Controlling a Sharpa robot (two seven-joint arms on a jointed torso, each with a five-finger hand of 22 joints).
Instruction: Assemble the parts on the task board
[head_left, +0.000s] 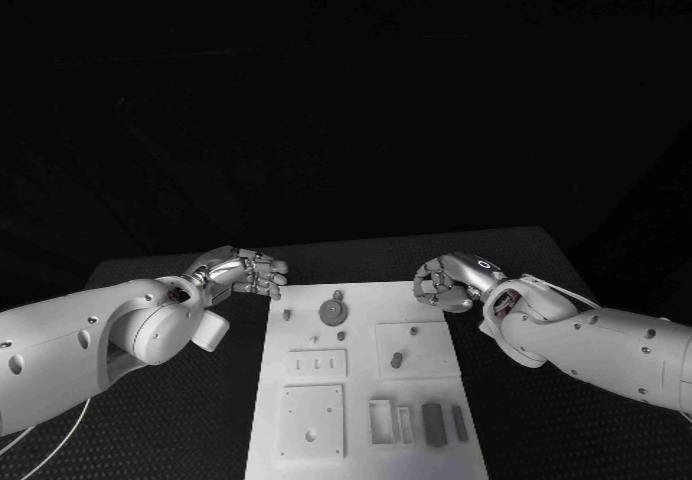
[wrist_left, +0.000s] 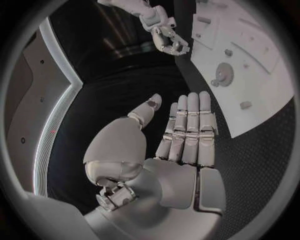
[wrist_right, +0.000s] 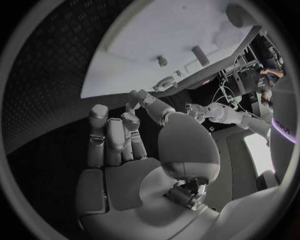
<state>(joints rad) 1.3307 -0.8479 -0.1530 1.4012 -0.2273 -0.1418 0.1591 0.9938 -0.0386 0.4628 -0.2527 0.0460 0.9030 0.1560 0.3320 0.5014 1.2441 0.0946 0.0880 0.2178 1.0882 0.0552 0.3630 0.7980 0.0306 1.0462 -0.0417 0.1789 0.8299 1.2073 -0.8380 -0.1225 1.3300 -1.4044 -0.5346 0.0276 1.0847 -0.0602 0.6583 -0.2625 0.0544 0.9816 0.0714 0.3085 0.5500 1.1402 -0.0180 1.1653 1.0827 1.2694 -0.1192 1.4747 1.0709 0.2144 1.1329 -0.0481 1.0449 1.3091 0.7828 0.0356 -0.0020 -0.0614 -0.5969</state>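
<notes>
Flanking the task board, left hand empty, fingers extended; right hand empty, fingers loosely curled

task board near edge cut off by frame, small parts indistinct

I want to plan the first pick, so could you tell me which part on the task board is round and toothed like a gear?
The gear near the far end of the task board, between the two hands. Its round, toothed disc distinguishes it from the upright rectangular pieces at the near end.
</notes>
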